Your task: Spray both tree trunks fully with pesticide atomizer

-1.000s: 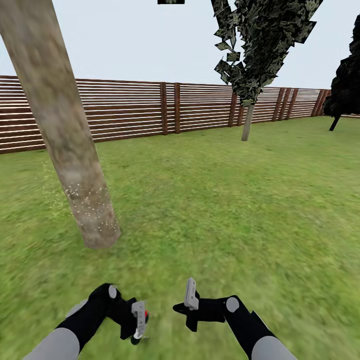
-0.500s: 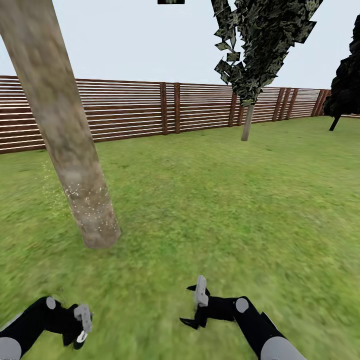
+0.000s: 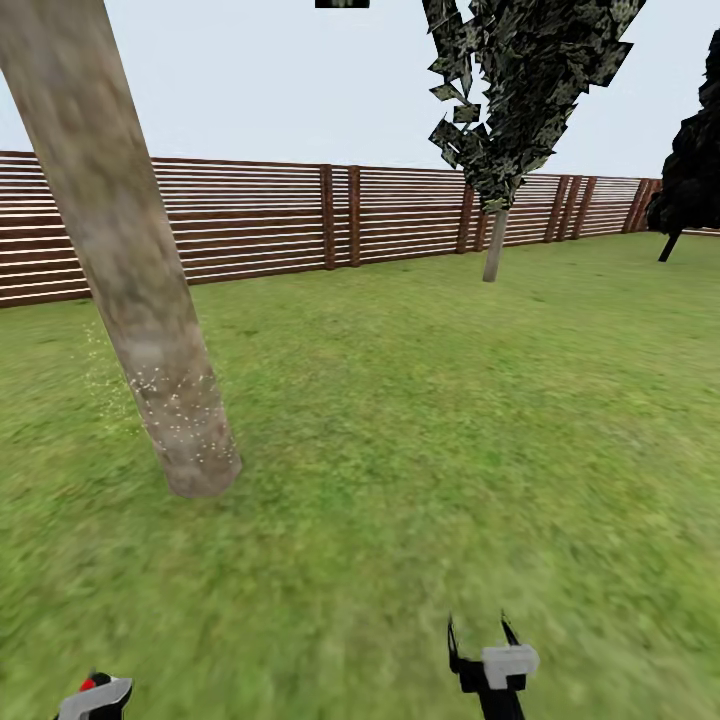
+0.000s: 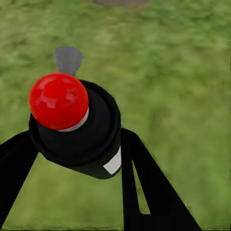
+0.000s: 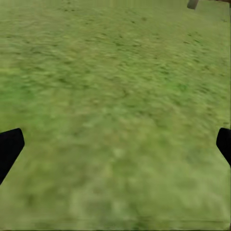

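The near tree's thick grey-beige trunk [image 3: 140, 300] leans across the left of the head view and meets the lawn ahead and left of me. White-yellow pesticide specks [image 3: 180, 410] dot its lower part. A farther tree [image 3: 494, 245] with a pale trunk and dark green leaves stands by the fence. My left gripper [image 3: 100, 697] sits at the bottom left edge. In the left wrist view, my left gripper [image 4: 79, 139] is shut on the pesticide atomizer [image 4: 82, 130], a black body with a red knob [image 4: 58, 101]. My right gripper [image 3: 480, 640] [image 5: 115, 144] is open over bare grass.
A brown slat fence [image 3: 330, 220] runs across the back of the lawn [image 3: 430, 400]. A near-black tree [image 3: 690, 170] stands at the far right. Open grass stretches between me and the farther tree.
Both arms have drawn back toward the bottom of the head view. The left one went down and left with the atomizer; the right one went down and right. The view has not shifted.
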